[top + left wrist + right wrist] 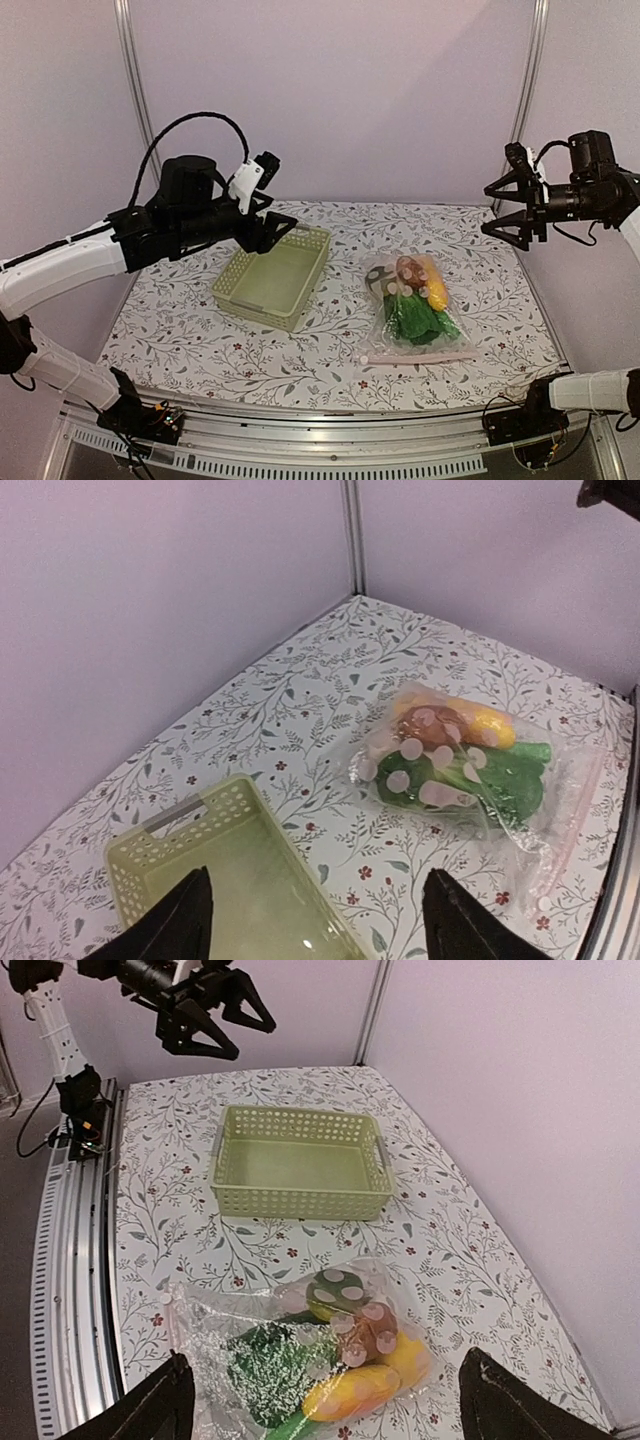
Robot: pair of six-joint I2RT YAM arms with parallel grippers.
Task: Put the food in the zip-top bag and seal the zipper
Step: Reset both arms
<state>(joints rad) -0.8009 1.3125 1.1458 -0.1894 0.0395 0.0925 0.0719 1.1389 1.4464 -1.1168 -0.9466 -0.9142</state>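
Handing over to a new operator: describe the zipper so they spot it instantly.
On the floral table, right of the green basket, lies a clear bag of food. Its zipper runs along the near edge: a thin, straight, pale pink strip.

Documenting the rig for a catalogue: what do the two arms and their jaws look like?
White tubular links, black joints and wrists. The left arm carries a looping black cable and a white bracket; the right arm shows thin black cables. Both end in black, pointed jaws.
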